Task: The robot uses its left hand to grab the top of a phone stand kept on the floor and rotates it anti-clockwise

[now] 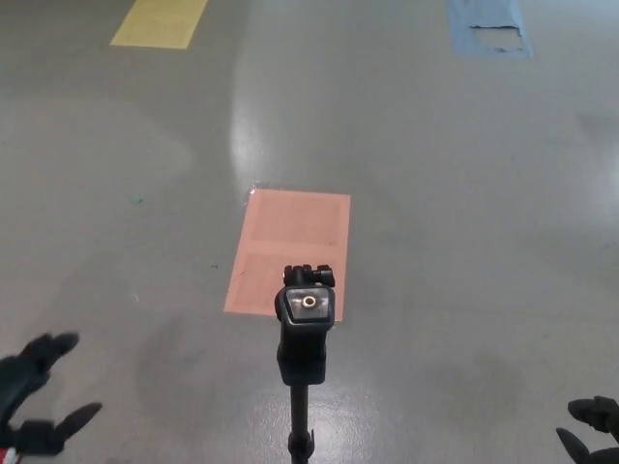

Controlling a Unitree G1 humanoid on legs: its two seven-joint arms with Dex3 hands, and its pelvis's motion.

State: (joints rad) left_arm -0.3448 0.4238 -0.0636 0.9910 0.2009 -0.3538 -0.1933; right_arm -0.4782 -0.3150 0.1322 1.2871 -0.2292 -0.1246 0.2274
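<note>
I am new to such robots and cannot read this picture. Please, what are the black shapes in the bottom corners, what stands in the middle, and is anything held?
The camera sits on a humanoid robot's head, looking down at a grey floor. The black shape at lower left is its left robot hand, fingers spread, holding nothing. Only a bit of the right robot hand shows. In the middle stands a black phone stand, seen from above, untouched. Pink, yellow and blue patches mark the floor.
</note>
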